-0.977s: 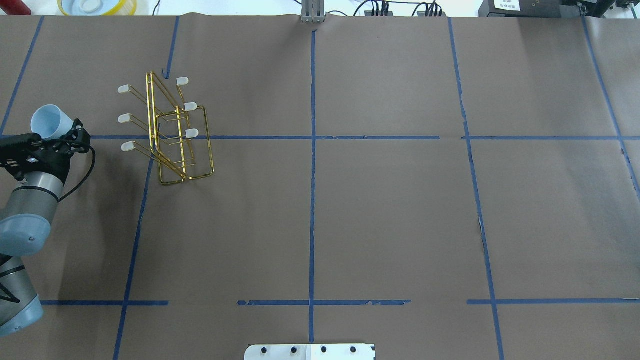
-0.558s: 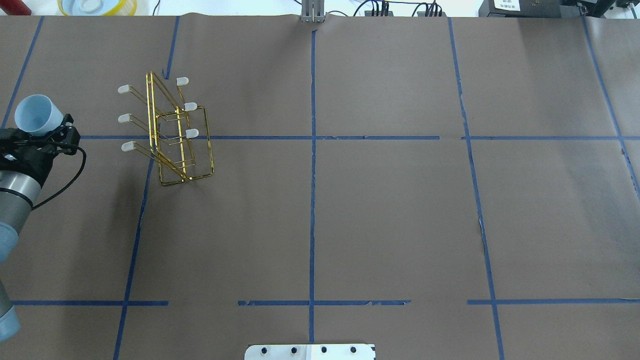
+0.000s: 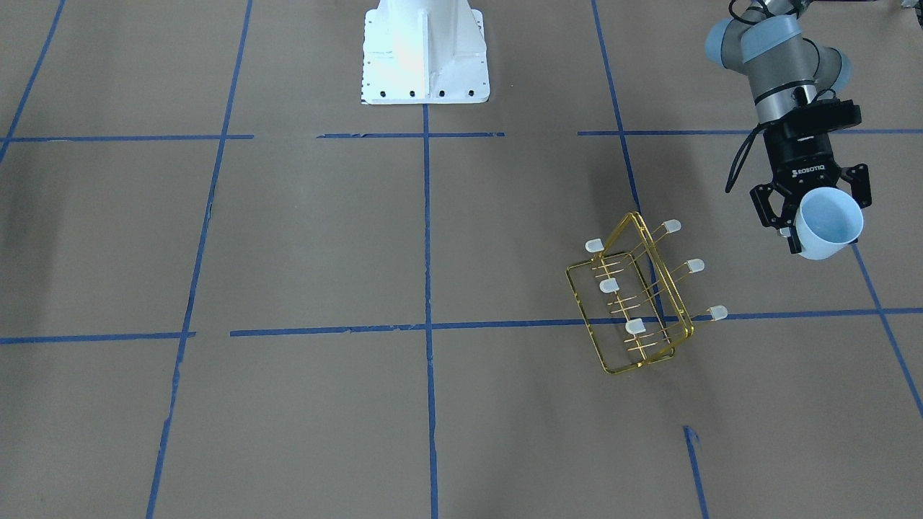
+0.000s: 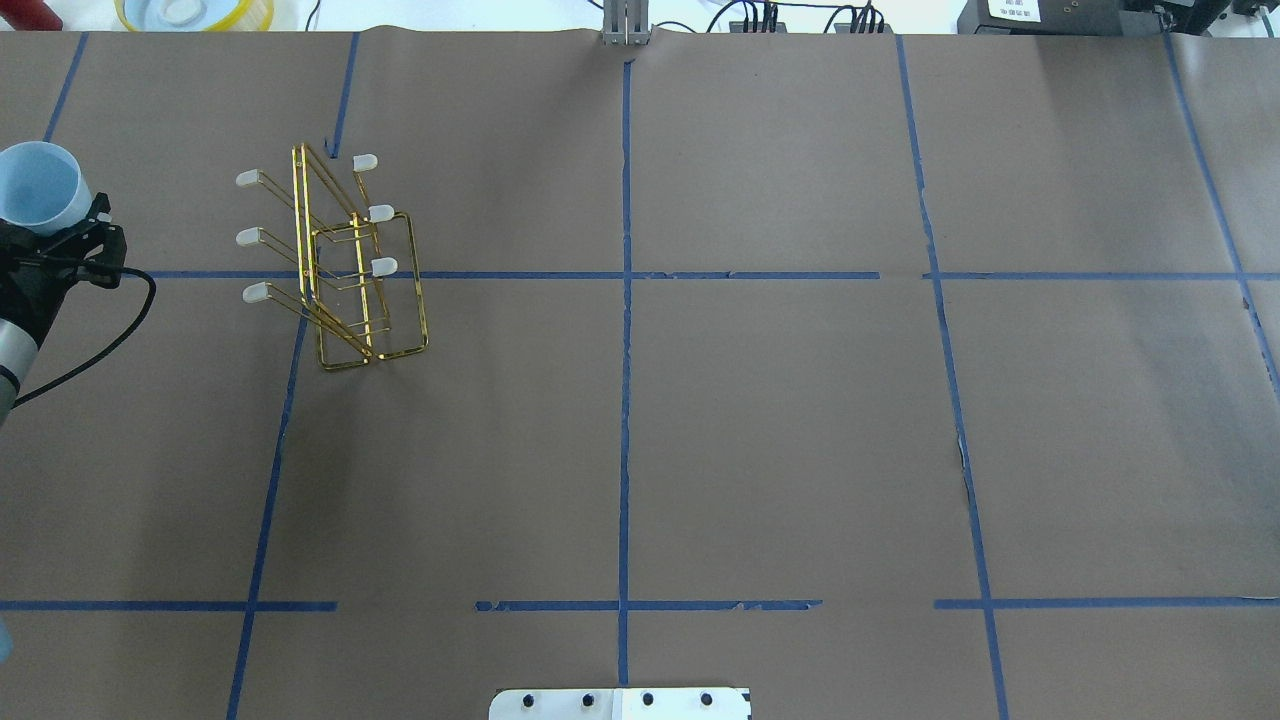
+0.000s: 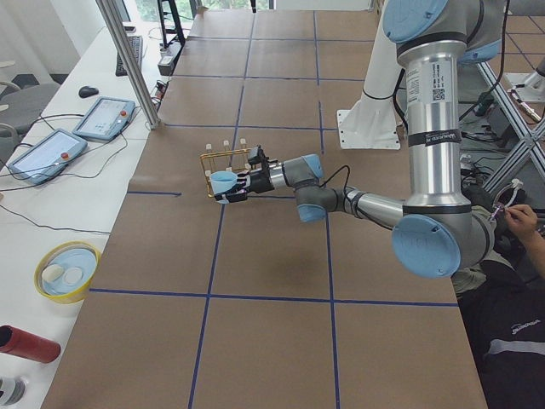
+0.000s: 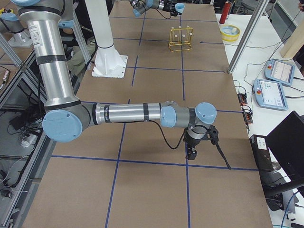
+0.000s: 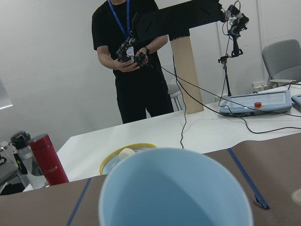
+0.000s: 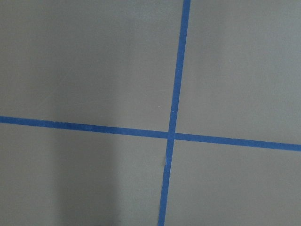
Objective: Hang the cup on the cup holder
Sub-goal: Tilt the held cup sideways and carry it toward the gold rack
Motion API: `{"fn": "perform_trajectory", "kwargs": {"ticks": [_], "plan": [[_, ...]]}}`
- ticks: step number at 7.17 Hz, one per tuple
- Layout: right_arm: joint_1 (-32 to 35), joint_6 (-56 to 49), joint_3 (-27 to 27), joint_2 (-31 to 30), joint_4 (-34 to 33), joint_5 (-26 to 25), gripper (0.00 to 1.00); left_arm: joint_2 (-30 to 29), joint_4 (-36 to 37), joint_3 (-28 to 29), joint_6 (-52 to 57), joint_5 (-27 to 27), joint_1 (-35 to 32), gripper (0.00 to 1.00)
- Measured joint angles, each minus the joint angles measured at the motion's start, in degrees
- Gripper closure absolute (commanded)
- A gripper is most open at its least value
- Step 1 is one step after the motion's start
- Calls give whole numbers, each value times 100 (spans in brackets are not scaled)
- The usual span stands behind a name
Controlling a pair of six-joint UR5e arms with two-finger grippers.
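Jaws of my left gripper (image 3: 820, 216) were clamped on the one cup (image 3: 829, 225), its open mouth facing up. One cup holder (image 3: 634, 303) stood well apart beside them, with three of its six capped prongs angled toward them. My right gripper (image 6: 192, 153) hung over a blue tape cross (image 8: 172, 134); I could not tell how its jaws stood.

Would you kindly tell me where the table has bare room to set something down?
Bare: the squares just right of the centre tape line, and the stretch between cup holder and base plate. Crowded: far left, around the holder and the held cup.
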Motion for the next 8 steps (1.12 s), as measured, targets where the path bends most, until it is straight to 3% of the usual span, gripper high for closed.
{"fn": "perform_trajectory", "kwargs": {"ticks": [4,6,8], "plan": [[0,0,0,1,0,0,0,456,337,-765,2798,35,-29,100],[0,0,0,0,0,0,0,479,950,-991,3708,150,-6,100],[0,0,0,0,0,0,0,464,1182,-1058,5385,717,57,100]]}}
